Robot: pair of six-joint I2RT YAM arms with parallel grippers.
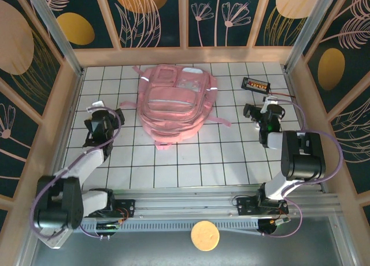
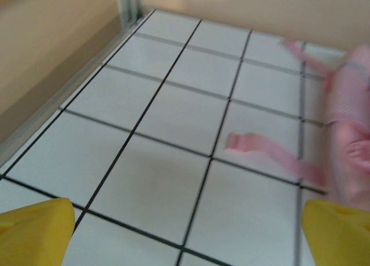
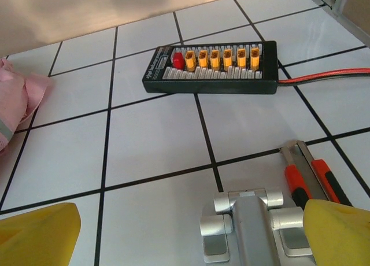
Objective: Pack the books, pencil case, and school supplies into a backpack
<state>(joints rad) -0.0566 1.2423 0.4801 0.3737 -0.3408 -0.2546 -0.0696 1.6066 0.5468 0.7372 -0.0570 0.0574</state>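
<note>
**A:** What are we looking at, starting with the biggest things?

**B:** We are seeing the tiled table (image 1: 231,162) carrying everything. The backpack (image 1: 176,107) is lying flat in the upper middle of the top view with its clear pocket facing up. We are guessing it is sitting there so both arms are reaching it equally.

**A:** Is it lying open?

**B:** We are not making out an open zip, and we cannot tell whether anything is sitting inside.

**A:** How are the claws standing?

**B:** The left gripper (image 1: 107,111) is moving at the left of the pack, spread wide and holding nothing. In its own camera its yellow fingertips (image 2: 34,234) are sitting at the two bottom corners with bare tile between them. The right gripper (image 1: 263,111) is hovering at the right, equally wide and also holding nothing. We are reading this as the left arm moving and the right arm waiting, both clear of the fabric.

**A:** And the smaller things?

**B:** The black gadget (image 3: 211,66) with orange plugs is lying in the upper middle of the right wrist view, with its red wire (image 3: 324,76) trailing off to the right edge. A loose strap (image 2: 266,153) is lying flat on the tiles, pointing toward the left claw. At the bottom right, a cutter (image 3: 309,176) and a silver metal piece (image 3: 248,225) are lying side by side between the right fingertips, and we are judging neither to be part of the packing.
</note>
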